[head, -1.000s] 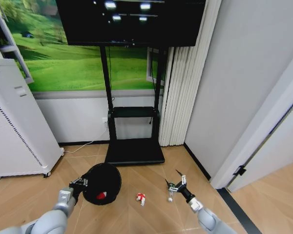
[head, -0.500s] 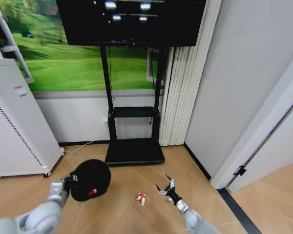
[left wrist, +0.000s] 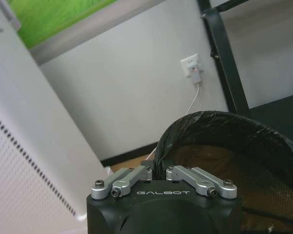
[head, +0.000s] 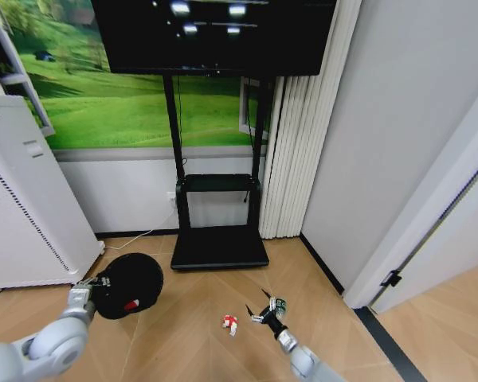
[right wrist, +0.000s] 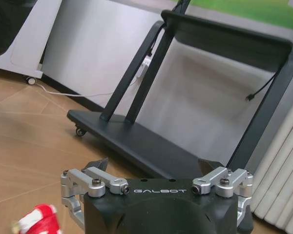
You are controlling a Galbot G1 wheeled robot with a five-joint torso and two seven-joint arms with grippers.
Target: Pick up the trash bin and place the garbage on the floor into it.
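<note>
The white perforated appliance (head: pixel 24 199) is seen standing on the wooden floor (head: pixel 191 350), beyond and to the outer side of the left gripper's fingers. The black TV stand (head: pixel 217 223), with its flat base on the floor, is placed ahead of both sets of fingers, roughly between them.

The trash bin (head: pixel 129 285) is held off the floor by the left gripper (head: pixel 95 284), tipped so that its mouth faces the head camera. A red item (head: pixel 131 304) is seen inside it, low against the wall. In the left wrist view the fingers (left wrist: pixel 132 176) are drawn close together on the bin's rim, with the black liner bunched between them and the open mouth of the bin spreading beyond the fingertips.

The right gripper (head: pixel 263 310) is held low over the floor with its fingers spread wide and nothing between them. A small bottle with a green label (head: pixel 280 305) is seen just beside its outer finger; whether the two touch cannot be told. A crumpled red-and-white wrapper (head: pixel 229 322) lies on the floor near the inner finger, apart from it, and the same wrapper appears beside a finger (right wrist: pixel 73 185) in the right wrist view.
</note>
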